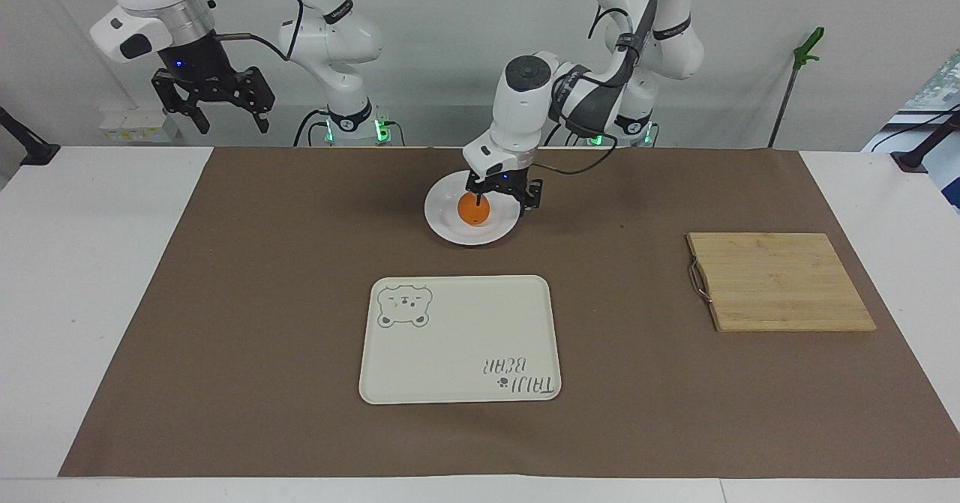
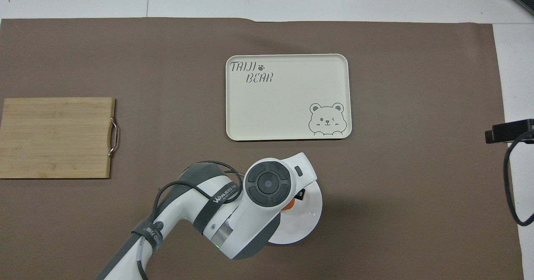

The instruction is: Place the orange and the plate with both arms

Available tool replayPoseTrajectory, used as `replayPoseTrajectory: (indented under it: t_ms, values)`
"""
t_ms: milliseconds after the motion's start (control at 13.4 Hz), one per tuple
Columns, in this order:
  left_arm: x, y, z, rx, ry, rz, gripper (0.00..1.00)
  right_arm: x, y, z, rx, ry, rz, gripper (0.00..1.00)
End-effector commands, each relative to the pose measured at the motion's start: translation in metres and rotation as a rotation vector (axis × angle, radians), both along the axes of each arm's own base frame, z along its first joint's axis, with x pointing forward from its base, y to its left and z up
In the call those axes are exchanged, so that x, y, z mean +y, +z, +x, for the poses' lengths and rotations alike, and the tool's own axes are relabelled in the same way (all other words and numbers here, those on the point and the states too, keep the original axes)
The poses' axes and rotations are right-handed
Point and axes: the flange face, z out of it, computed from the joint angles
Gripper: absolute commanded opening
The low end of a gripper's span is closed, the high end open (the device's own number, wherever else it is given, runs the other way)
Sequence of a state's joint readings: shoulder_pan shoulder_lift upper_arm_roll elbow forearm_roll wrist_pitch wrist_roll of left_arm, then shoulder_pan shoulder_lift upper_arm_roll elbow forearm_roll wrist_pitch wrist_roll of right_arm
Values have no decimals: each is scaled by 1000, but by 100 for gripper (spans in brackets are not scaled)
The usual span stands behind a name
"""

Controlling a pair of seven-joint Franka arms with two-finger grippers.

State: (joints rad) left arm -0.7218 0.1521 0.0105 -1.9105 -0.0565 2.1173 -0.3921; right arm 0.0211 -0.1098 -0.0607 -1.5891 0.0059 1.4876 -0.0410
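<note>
The orange [image 1: 474,210] rests in the white plate [image 1: 442,222], which sits on the brown mat close to the robots. My left gripper [image 1: 508,199] hangs open just above the plate, a little toward the left arm's end of it, with one finger [image 1: 481,193] still over the orange and nothing held. In the overhead view the left wrist covers most of the plate [image 2: 311,217], and only a sliver of the orange [image 2: 288,205] shows. My right gripper [image 1: 229,121] waits open and raised over the table's edge at the right arm's end.
A cream bear-print tray [image 1: 457,338] [image 2: 288,96] lies on the mat, farther from the robots than the plate. A wooden cutting board [image 1: 780,282] [image 2: 56,137] with a metal handle lies toward the left arm's end.
</note>
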Motion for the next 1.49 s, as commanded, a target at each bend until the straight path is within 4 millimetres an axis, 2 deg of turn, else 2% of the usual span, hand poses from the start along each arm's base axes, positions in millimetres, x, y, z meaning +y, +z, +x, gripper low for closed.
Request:
replayPoseTrajectory:
  t_ms: [0, 74, 149, 223, 297, 372, 521, 892, 1041, 1115, 1190, 1413]
  values:
    - [47, 23, 39, -48, 33, 37, 100, 6, 4, -2, -19, 41, -6, 100]
    - [59, 29, 46, -62, 10, 41, 100, 15, -1, -1, -14, 55, 17, 100]
    - [86, 32, 60, -59, 37, 46, 100, 18, -4, 1, -20, 52, 52, 100]
    - [116, 45, 72, -66, 60, 46, 100, 19, -3, 3, -37, 52, 61, 100]
    - [138, 57, 78, -79, 26, 46, 100, 19, -4, 4, -41, 53, 61, 100]
    - [168, 69, 85, -82, -13, 51, 100, 19, -5, 5, -39, 53, 62, 100]
    - [220, 101, 89, -85, -56, 62, 100, 19, -6, 4, -36, 53, 62, 100]
    - [307, 207, 90, -48, -78, 79, 100, 17, -7, 4, -33, 52, 64, 100]
    - [338, 238, 91, -63, -42, 73, 100, 17, -7, 4, -33, 52, 64, 100]
    - [344, 243, 89, -40, -32, 77, 100, 17, -7, 4, -33, 50, 64, 100]
    - [346, 256, 89, -58, -26, 79, 100, 18, -7, 4, -32, 49, 65, 100]
    - [348, 263, 109, -52, -19, 85, 100, 20, -10, 4, -28, 46, 112, 100]
